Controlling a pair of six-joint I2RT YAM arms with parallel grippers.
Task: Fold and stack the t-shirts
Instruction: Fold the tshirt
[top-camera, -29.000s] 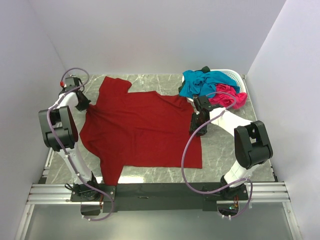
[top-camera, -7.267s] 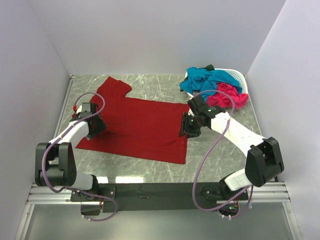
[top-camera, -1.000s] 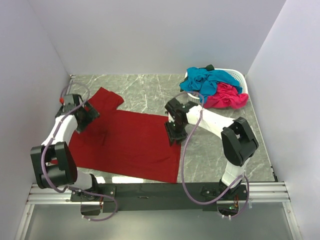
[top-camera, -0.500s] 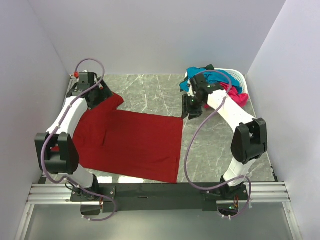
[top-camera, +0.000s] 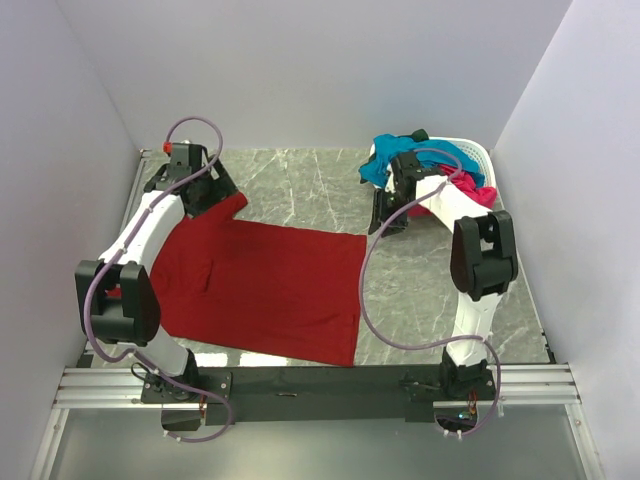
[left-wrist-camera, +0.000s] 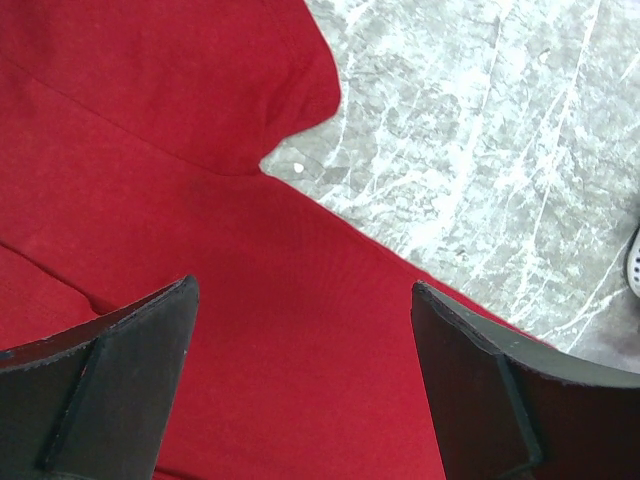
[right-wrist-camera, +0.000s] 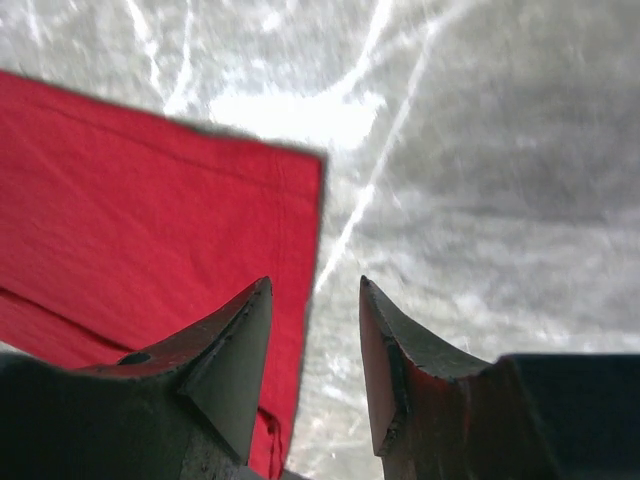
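Note:
The dark red t-shirt (top-camera: 270, 285) lies folded flat on the marble table, one sleeve (top-camera: 225, 205) pointing to the back right. My left gripper (top-camera: 212, 200) hovers over that sleeve area, wide open, with only red cloth (left-wrist-camera: 200, 120) below its empty jaws (left-wrist-camera: 302, 295). My right gripper (top-camera: 381, 225) hangs open just above the shirt's back right corner (right-wrist-camera: 290, 170), nothing between its fingers (right-wrist-camera: 313, 290). The teal-blue t-shirt (top-camera: 435, 160) and the hot pink t-shirt (top-camera: 478, 197) are heaped in the basket.
The white latticed basket (top-camera: 478, 150) stands at the back right corner, close behind the right arm. Bare marble table (top-camera: 440, 290) lies right of the red shirt. Walls close in the table on three sides.
Both arms have lifted off the red shirt and moved on: the left one rightward to the sleeve, the right one from the shirt's right edge to its back corner. The shirt now lies flat.

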